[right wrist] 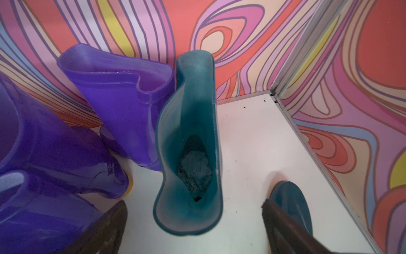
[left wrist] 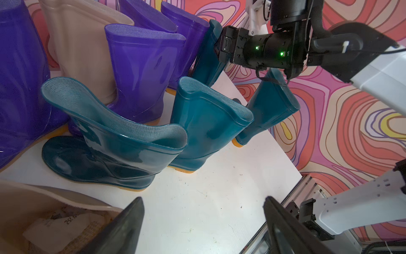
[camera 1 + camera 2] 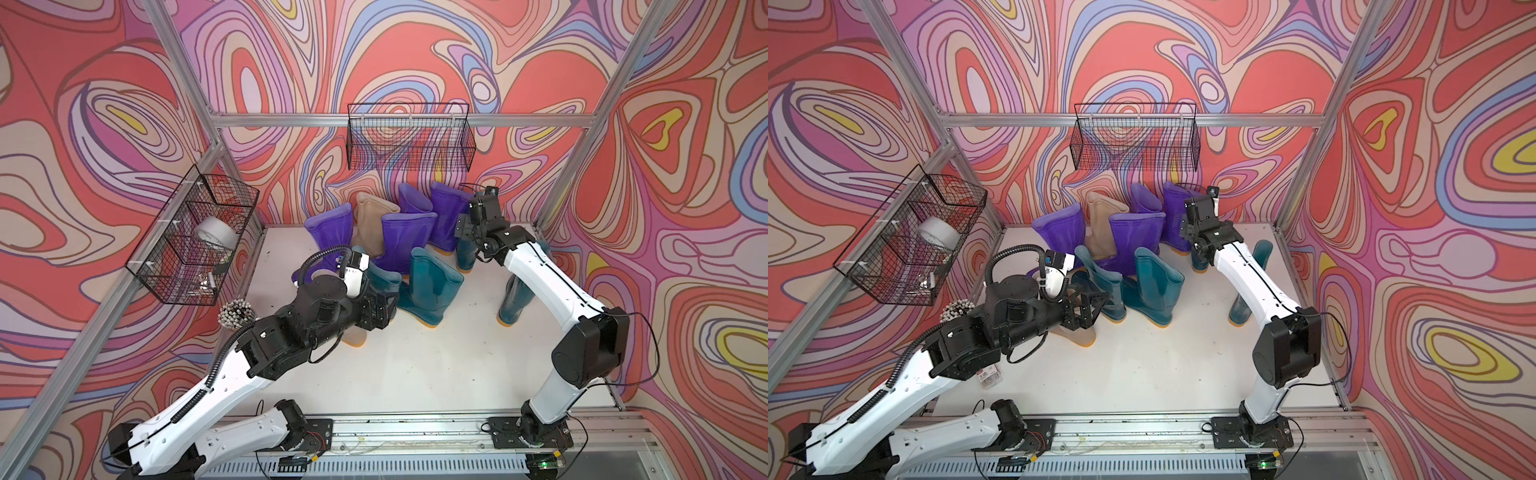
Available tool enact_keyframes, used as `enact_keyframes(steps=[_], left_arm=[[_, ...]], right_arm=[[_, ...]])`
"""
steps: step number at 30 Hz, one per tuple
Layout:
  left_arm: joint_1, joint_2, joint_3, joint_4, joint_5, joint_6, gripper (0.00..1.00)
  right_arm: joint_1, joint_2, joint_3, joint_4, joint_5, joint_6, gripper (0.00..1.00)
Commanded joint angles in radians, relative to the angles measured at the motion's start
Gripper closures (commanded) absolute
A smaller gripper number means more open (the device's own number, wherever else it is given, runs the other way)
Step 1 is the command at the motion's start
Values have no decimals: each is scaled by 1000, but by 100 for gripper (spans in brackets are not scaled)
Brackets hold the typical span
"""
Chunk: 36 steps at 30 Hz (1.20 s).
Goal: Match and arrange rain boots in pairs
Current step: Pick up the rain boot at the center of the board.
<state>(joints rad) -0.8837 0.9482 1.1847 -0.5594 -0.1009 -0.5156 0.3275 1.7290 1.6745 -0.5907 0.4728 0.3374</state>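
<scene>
The rain boots (image 3: 405, 241) crowd the back of the white worktop (image 3: 415, 374), below a wire basket (image 3: 409, 145) on the back wall. A side basket (image 3: 174, 270) holds a tape roll (image 3: 216, 237). The boots that show stand on their orange-tan soles with shafts up and long axes near vertical, several leaning on neighbours. The purple ones and a beige boot (image 3: 370, 224) pack the rear, with teal ones in front.

The left hand (image 2: 202, 200) hangs spread wide over bare worktop with nothing between its fingers. A second beige boot (image 2: 55, 206), stuffed with paper, is just beside it and mostly hidden under the left arm in both top views. Ahead stands the near teal boot (image 2: 109, 143), its shaft leaning back over its heel.

The right hand (image 1: 193, 204) hovers over the far teal boot (image 1: 189, 99), fingers wide with gaps on both sides, gripping nothing. Crumpled paper (image 1: 195, 167) lies inside that boot, and a purple boot (image 1: 123, 92) stands just beside its rim. The right arm crosses in front of another teal boot (image 3: 515, 299).
</scene>
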Motion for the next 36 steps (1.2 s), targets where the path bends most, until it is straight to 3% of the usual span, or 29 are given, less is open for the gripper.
enact_keyframes(steps=[1,5,16,20,25,31,36], left_arm=[[-1,1,-17,-30,-20,14,12],[-2,-5,-20,-26,-23,14,12],[-1,-20,-22,-30,-33,20,12],[-1,-19,-32,-21,-38,19,11],[-1,-9,-35,-19,-37,22,11],[-1,-3,-22,-17,-34,34,11],[-1,4,-23,-8,-25,37,11]], right_arm=[[-49,27,61,-11,-63,46,3],[-56,81,112,-41,11,59,5],[-120,175,217,-78,-135,63,22],[-123,186,224,-89,-156,64,37],[-123,130,168,-51,-187,82,70],[-123,87,154,-52,-193,83,96],[-121,49,158,-67,-176,104,100]])
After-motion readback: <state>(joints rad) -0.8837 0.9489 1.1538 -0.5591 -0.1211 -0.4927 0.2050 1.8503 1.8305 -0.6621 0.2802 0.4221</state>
